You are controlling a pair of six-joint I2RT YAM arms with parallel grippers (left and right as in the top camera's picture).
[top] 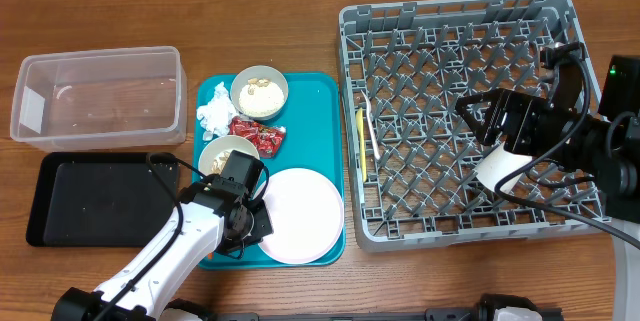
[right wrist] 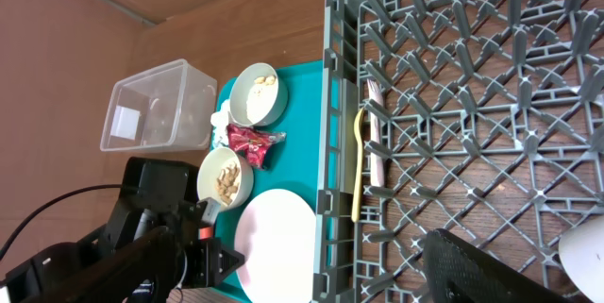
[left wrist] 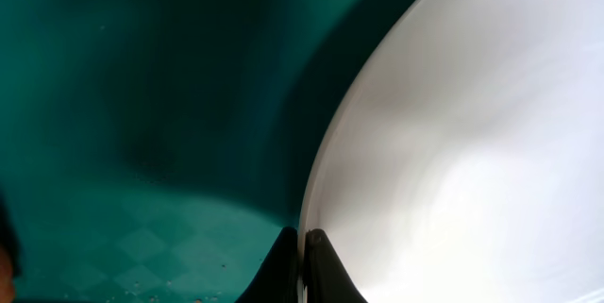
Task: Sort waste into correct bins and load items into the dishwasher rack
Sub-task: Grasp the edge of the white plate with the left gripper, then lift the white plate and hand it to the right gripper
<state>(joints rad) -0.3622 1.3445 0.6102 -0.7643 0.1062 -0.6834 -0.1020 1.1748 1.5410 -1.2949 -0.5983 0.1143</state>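
Observation:
My left gripper (top: 262,211) is shut on the left rim of the round white plate (top: 300,216), which lies on the teal tray (top: 320,111). The left wrist view shows the fingertips (left wrist: 304,246) pinching the plate's rim (left wrist: 453,133). Two cream bowls (top: 260,91) (top: 228,154) holding beige scraps, a white napkin (top: 213,116) and a red foil wrapper (top: 258,134) lie on the tray. My right gripper (top: 478,121) is open and empty above the grey rack (top: 450,21). A white cup (top: 495,171) and the yellow cutlery (top: 363,131) lie in the rack. The carrot is hidden.
The clear tub (top: 95,96) stands at the far left with the black tray (top: 100,196) in front of it. The rack's upright pegs lie under my right arm. Cables trail beside both arms.

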